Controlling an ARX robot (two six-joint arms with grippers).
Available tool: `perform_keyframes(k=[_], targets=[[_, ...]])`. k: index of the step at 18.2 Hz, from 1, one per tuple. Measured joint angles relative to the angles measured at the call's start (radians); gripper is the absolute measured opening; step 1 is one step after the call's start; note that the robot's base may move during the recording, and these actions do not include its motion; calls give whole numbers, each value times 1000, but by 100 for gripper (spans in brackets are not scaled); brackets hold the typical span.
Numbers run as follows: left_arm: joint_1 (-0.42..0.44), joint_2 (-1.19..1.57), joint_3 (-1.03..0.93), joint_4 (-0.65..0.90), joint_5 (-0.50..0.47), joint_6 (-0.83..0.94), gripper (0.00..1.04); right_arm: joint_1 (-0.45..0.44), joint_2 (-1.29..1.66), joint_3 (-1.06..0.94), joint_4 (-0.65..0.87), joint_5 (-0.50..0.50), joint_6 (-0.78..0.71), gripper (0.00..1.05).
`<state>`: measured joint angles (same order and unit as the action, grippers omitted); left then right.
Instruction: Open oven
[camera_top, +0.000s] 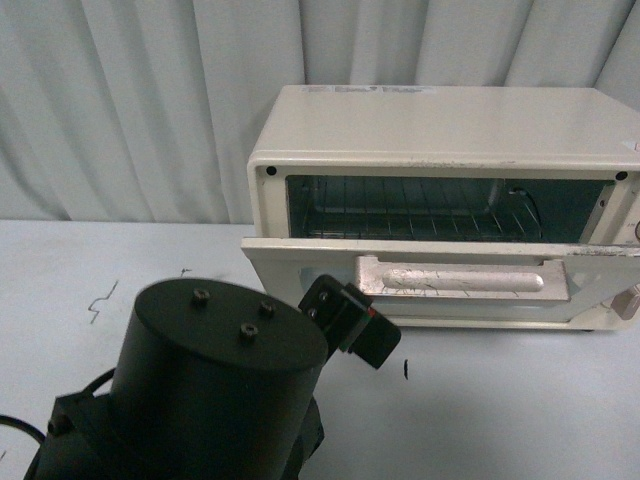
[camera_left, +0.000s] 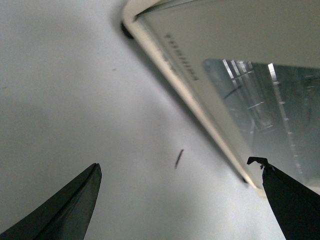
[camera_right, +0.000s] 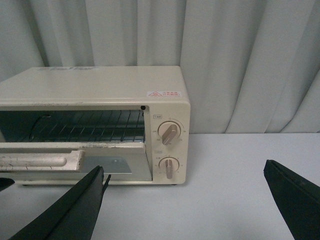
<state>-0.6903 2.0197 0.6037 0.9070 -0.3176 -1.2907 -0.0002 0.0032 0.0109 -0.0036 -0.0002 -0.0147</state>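
The cream-white oven (camera_top: 440, 130) stands on the table at centre right. Its glass door (camera_top: 300, 275) is tipped partly down and forward, and the wire rack (camera_top: 400, 210) shows through the gap above it. The beige bar handle (camera_top: 450, 282) faces up on the door. My left gripper (camera_top: 352, 322) is open and empty, low in front of the door's left lower corner. In the left wrist view the left gripper (camera_left: 176, 164) hangs over the table beside the door's edge (camera_left: 200, 107). My right gripper (camera_right: 184, 166) is open and empty, in front of the oven's knobs (camera_right: 170, 134).
The white table (camera_top: 500, 410) carries small dark pen marks (camera_top: 100, 300). A pale pleated curtain (camera_top: 130, 100) hangs close behind the oven. My left arm's black body (camera_top: 210, 390) fills the front view's lower left.
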Motion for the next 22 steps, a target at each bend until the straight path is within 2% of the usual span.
perform_keyframes(k=[8, 12, 15, 20, 21, 22], targets=[[30, -225, -164, -67, 119, 107, 98, 0, 0, 0, 0, 0, 0, 98], [42, -505, -272, -242, 201, 218, 98, 0, 0, 0, 0, 0, 0, 98], [56, -755, -277, -416, 240, 349, 98, 0, 0, 0, 0, 0, 0, 98], [32, -1045, -253, -636, 105, 484, 98, 0, 0, 0, 0, 0, 0, 98], [30, -1070, -240, -615, 50, 533, 96, 0, 0, 0, 0, 0, 0, 98], [18, -1070, -269, -457, -67, 623, 90, 0, 0, 0, 0, 0, 0, 98]])
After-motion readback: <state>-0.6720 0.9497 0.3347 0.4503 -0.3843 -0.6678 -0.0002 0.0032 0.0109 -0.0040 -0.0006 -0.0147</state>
